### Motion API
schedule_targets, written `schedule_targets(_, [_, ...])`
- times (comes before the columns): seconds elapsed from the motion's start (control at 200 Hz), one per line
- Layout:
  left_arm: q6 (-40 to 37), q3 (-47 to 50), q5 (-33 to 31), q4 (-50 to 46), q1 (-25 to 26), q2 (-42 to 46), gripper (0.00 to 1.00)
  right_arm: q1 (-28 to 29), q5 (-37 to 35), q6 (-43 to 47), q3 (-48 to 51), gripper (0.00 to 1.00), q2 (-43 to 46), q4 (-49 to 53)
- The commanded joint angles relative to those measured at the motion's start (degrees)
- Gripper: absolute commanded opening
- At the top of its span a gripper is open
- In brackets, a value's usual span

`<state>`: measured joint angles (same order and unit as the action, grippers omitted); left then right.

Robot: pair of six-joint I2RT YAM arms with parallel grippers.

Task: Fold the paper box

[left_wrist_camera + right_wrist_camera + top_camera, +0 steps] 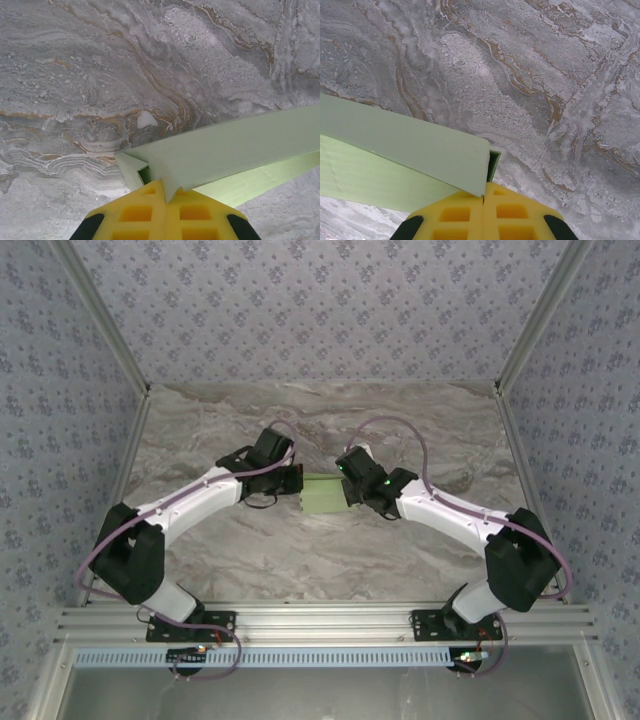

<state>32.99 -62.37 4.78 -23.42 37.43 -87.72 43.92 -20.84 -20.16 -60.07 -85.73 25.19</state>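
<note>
The paper box point(322, 492) is dead centre in the top view, over the marble table point(300, 560), and it's pinched at both ends. The left gripper point(162, 189) has its yellow pads squeezed together on an end flap, at the bottom of its wrist frame. The right gripper point(484, 194) is clamped on the corner of the other end the same way. It's thin card, so I'd guess very light, floppy and easy to crease or tear. I'd hold it gently at the edges near the fold lines, not on the wide panels.
</note>
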Motion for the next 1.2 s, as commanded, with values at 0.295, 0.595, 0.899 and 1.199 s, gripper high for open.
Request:
schedule_targets(0.295, [-4.5, 7.0, -5.9, 3.5, 3.7, 7.1, 0.22, 0.8, 1.2, -0.9, 0.7, 0.01, -1.4, 0.8])
schedule_targets(0.595, [-7.4, 7.8, -3.2, 2.5, 2.6, 15.3, 0.44, 1.1, 0.8, -1.2, 1.0, 0.01, -1.6, 0.9])
schedule_targets(0.899, [0.1, 7.3, 4.2, 6.9, -4.4, 11.0, 0.54, 1.5, 0.3, -1.2, 0.8, 0.01, -1.6, 0.9])
schedule_targets(1.199, [3.5, 10.4, 8.1, 11.8, -3.7, 5.5, 0.5, 1.6, 0.0, -1.5, 1.2, 0.01, -1.5, 0.7])
